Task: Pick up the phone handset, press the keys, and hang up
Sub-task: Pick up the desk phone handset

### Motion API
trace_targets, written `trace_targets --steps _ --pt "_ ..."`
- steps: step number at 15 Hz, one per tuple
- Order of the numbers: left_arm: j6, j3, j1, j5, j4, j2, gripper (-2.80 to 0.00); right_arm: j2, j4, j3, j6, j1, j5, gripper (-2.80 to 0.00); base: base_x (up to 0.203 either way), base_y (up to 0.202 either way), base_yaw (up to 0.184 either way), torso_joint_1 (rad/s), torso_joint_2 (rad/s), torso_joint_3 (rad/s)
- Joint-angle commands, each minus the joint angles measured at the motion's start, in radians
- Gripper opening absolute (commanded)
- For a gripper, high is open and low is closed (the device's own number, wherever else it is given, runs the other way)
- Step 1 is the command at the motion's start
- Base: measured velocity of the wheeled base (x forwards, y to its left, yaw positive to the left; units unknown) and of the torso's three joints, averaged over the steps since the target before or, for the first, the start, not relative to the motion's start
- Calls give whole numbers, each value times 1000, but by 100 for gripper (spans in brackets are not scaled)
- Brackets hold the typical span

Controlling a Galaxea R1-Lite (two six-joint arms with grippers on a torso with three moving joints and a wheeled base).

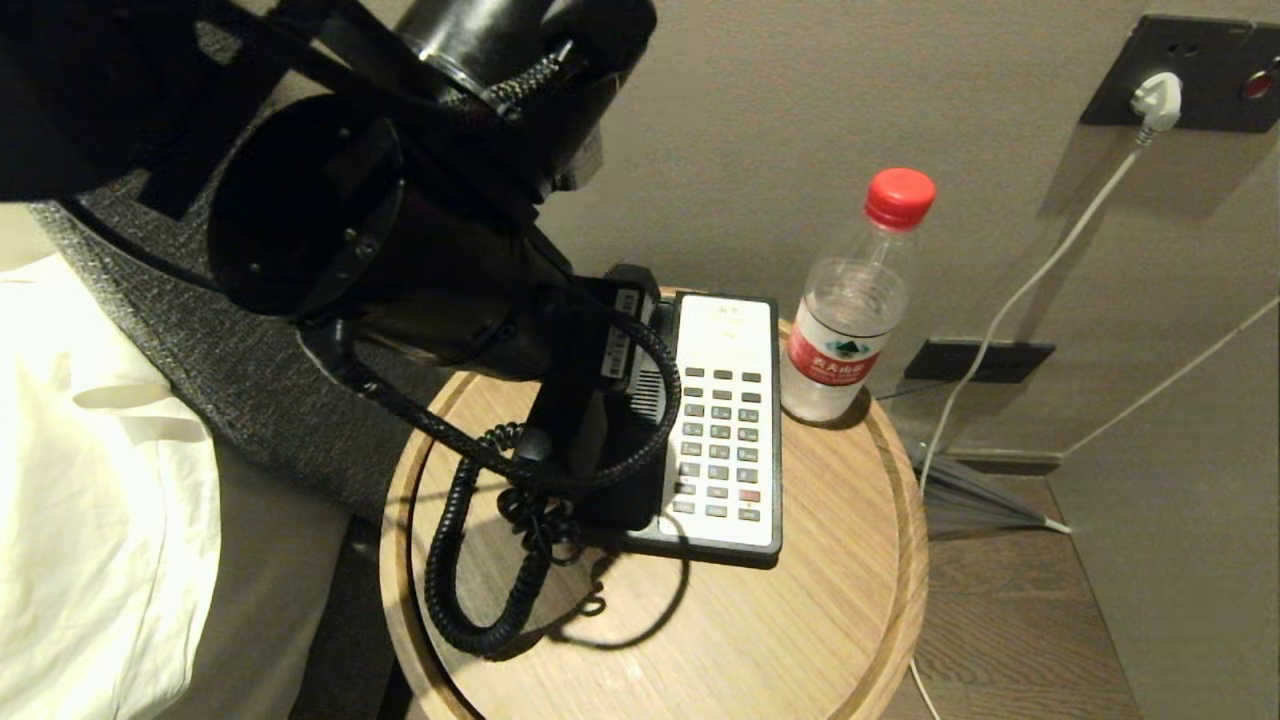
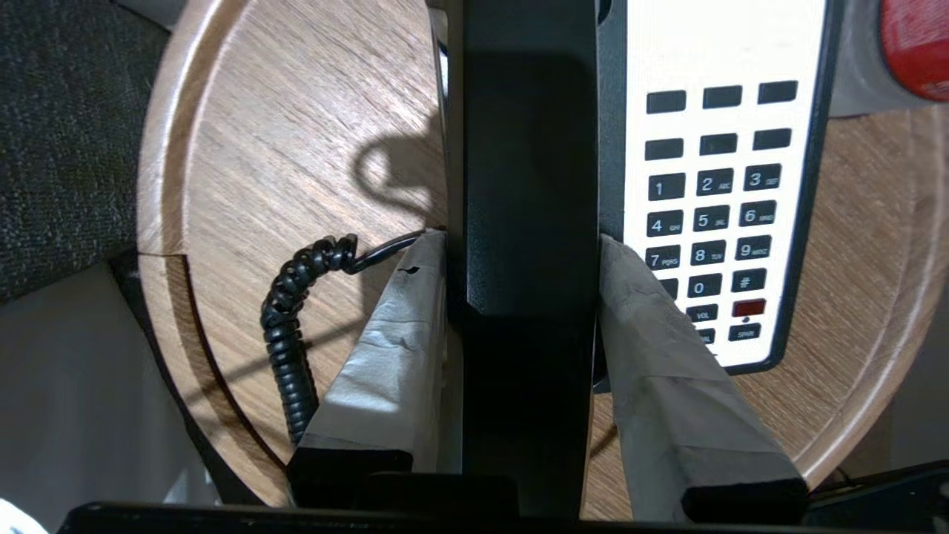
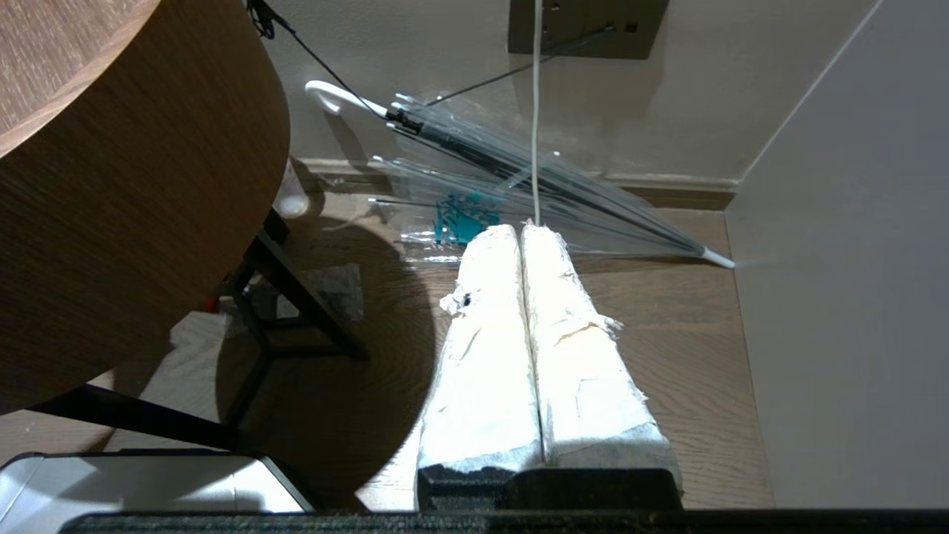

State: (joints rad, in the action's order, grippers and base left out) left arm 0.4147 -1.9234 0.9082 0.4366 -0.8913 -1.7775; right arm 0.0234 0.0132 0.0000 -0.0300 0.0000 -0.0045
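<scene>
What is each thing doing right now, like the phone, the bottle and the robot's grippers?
Long black plastic phone handset: held in left gripper.
Black coiled cord: looped loose on round wooden table.
Clear plastic water bottle: upright, red cap on.
White plug: in wall socket.
Right gripper: shut, empty, beside the table.

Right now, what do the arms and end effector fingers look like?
Left arm: thick glossy black cylindrical links, a braided cable sleeve near the top. Left end effector: black finger bases, fingers wrapped in wrinkled grey-white tape. Right end effector: same build, its tape whiter and frayed.
</scene>
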Motion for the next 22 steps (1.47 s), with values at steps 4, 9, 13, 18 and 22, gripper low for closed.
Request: trace_targets --steps 4,9,13,18,22 --pt "11 0 -3 -10 -3 73 -280 0 1 2 -1 0 0 -280 0 0 0 0 0 0" --pt "82 61 -29 -85 -5 173 -280 0 1 2 1 0 0 -280 0 0 0 0 0 0" --pt "88 83 -32 -91 -3 191 -280 0 1 2 -1 0 0 -280 0 0 0 0 0 0" --pt "113 87 -48 -119 3 198 -280 0 1 2 -1 0 0 -280 0 0 0 7 0 1" --pt "164 94 -69 -168 1 245 -280 0 1 2 -1 0 0 -280 0 0 0 0 0 0"
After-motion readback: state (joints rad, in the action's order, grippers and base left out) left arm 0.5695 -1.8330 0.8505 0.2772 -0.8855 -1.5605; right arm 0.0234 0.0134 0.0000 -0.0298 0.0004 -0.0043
